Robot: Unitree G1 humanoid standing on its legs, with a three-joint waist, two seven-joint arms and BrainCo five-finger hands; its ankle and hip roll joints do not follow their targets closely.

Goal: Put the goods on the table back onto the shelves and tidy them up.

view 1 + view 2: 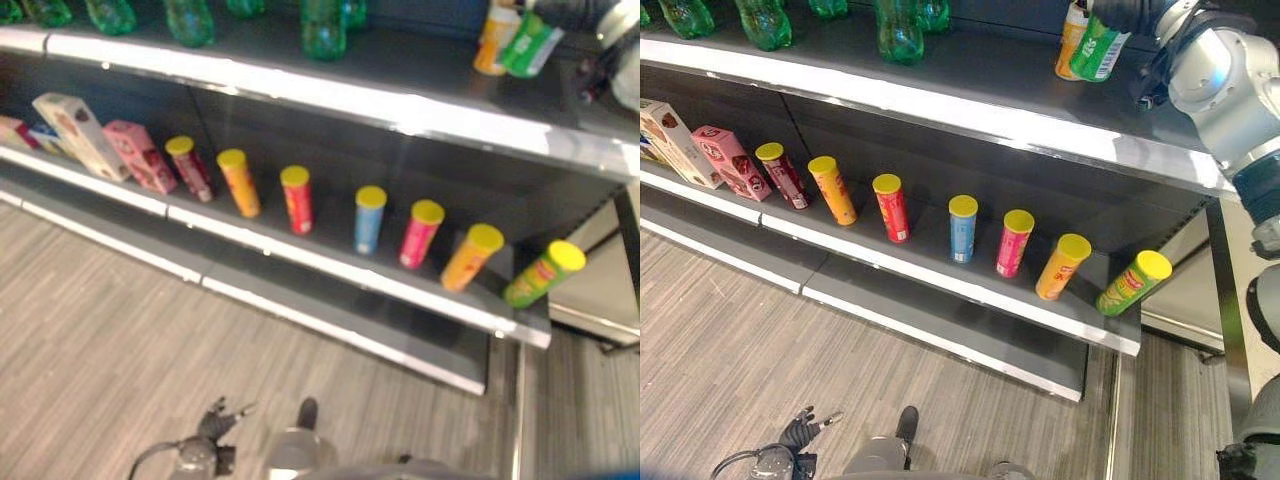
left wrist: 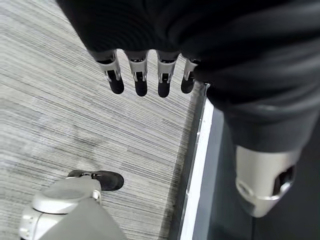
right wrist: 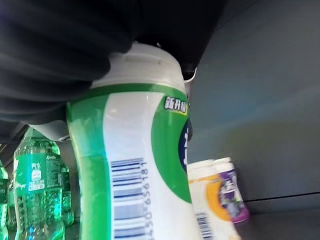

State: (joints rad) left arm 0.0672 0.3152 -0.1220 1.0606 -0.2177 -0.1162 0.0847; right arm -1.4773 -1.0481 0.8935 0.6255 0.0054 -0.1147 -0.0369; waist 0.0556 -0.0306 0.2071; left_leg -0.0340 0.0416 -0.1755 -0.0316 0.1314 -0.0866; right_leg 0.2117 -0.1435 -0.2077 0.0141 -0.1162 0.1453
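Grey shelves (image 1: 970, 115) (wood-look floor (image 1: 730, 360)); right robot hand (image 1: 1130, 14) grips green bottle (image 1: 1098, 52).

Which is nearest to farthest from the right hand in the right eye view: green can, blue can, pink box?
From the right hand, at the upper shelf's right end:
1. Green can, right end of the lower shelf, tilted.
2. Blue can, middle of that row.
3. Pink box, toward the left end.
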